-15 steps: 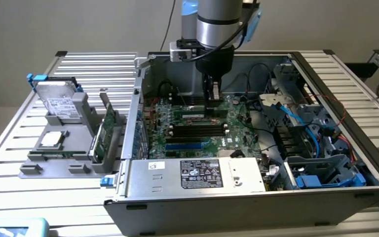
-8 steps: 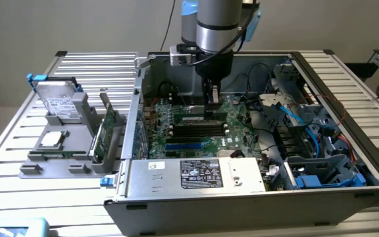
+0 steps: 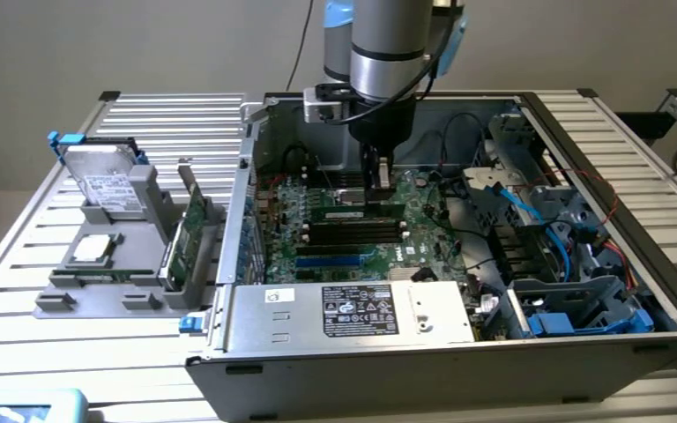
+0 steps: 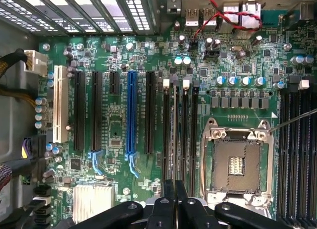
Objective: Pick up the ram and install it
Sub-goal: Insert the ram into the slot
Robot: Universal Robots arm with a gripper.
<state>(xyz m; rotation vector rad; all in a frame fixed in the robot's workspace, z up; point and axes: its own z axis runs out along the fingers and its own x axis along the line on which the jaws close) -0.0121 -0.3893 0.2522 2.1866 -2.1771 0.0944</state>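
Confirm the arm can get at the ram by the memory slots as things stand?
Probably yes. The case is open on top, and the gripper hangs inside right above the memory slots, fingers shut, the ram between them. The cables lie off to the exterior view's right.

Robotics lab or workshop: aluminium-profile bench (image 3: 162,115), opened computer case (image 3: 433,374), grey parts fixture (image 3: 92,300), robot arm (image 3: 391,53) overhead.

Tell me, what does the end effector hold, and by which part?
The ram, but by which part cannot be told: the shut end effector stands just above the memory slots inside the case.
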